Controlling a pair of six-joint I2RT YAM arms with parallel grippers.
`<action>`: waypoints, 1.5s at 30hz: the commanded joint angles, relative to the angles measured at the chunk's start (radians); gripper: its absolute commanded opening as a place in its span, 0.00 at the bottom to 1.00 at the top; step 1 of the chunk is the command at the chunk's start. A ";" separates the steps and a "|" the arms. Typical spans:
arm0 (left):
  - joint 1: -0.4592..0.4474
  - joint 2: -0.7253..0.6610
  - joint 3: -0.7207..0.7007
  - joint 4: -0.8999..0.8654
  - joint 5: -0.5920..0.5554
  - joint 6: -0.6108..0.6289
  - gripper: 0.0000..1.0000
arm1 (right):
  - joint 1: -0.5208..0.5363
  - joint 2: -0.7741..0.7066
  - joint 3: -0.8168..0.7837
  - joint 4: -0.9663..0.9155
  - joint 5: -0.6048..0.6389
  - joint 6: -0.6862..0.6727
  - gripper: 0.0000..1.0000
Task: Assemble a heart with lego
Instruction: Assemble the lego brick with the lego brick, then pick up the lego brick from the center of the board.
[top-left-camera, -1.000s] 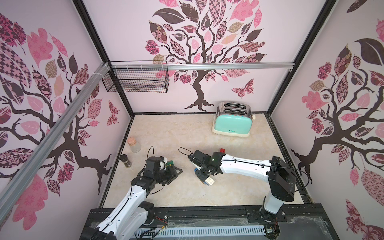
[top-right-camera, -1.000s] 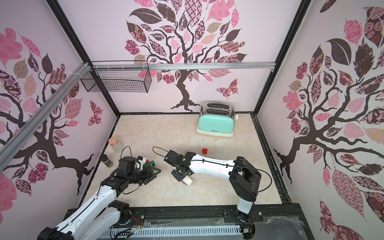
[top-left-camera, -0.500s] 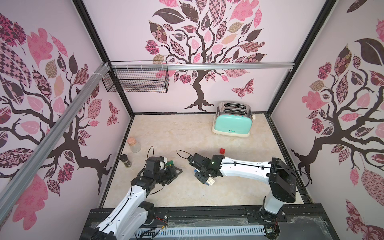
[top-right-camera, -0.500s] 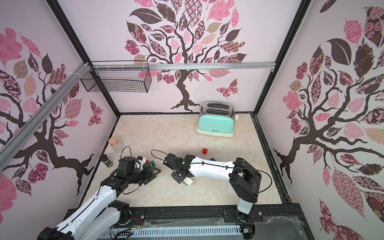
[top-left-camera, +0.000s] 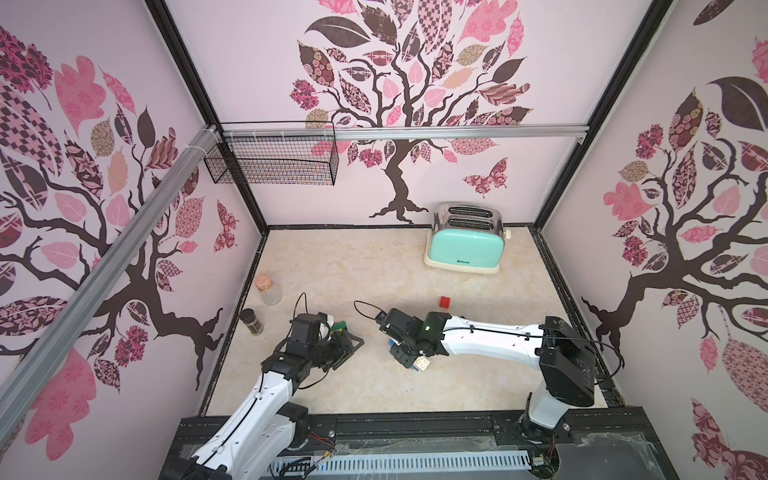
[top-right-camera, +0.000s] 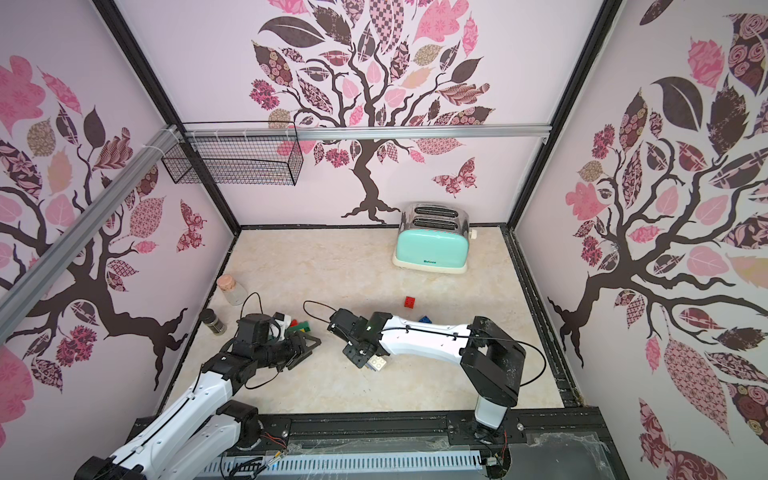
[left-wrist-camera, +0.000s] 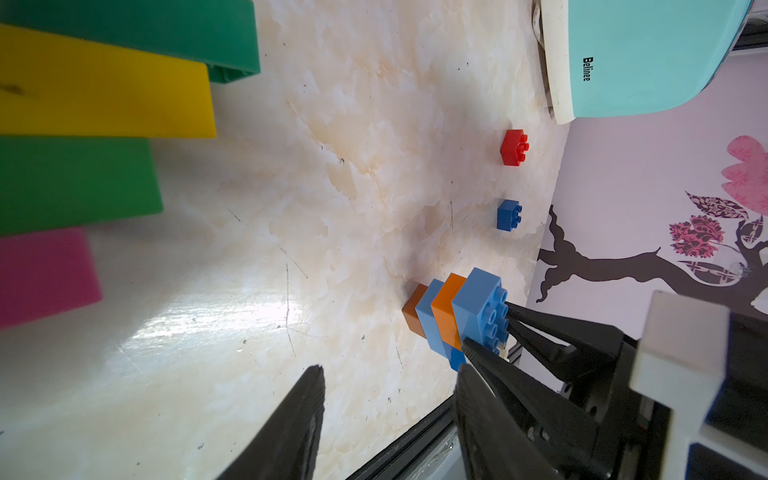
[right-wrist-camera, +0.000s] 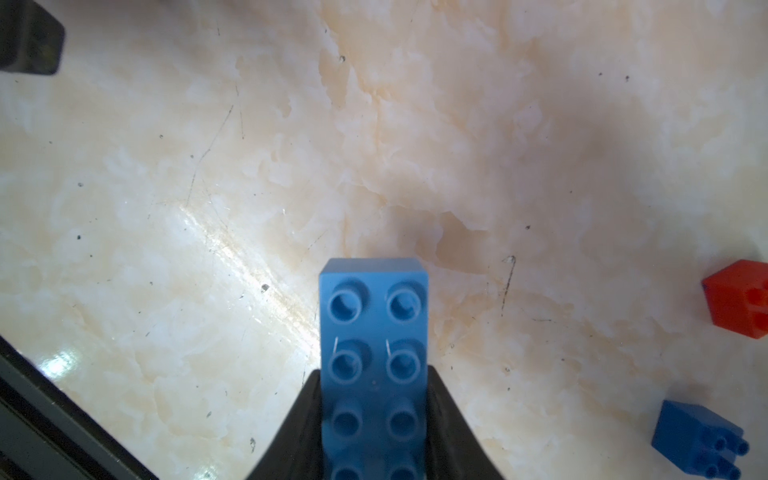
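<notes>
The right pincer (right-wrist-camera: 374, 374) is pinching a light-blue eight-stud plastic brick (right-wrist-camera: 374, 307). This brick is the top layer of a stepped blue, orange and brown brick stack (left-wrist-camera: 436, 316), whose brown end meets the marbled bench (left-wrist-camera: 332, 187). The left pincer (left-wrist-camera: 386, 415) stands spread and empty. Beyond the stack, a small red brick (left-wrist-camera: 514, 146) and a small dark-blue brick (left-wrist-camera: 508, 214) lie apart.

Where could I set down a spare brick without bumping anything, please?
Bare marble lies between the jar and the toaster, and along the front rail. The middle is crowded: left gripper, right gripper gripping a blue brick, green stack, red brick.
</notes>
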 joint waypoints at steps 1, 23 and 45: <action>0.005 -0.004 -0.002 -0.008 -0.009 0.006 0.53 | 0.006 0.036 -0.055 -0.163 0.006 -0.025 0.31; 0.003 -0.002 0.027 -0.025 0.017 0.036 0.58 | -0.016 -0.078 0.045 -0.097 -0.083 -0.066 0.67; -0.159 0.257 0.085 0.155 0.069 0.022 0.59 | -0.634 -0.187 -0.210 0.063 -0.124 -0.101 0.70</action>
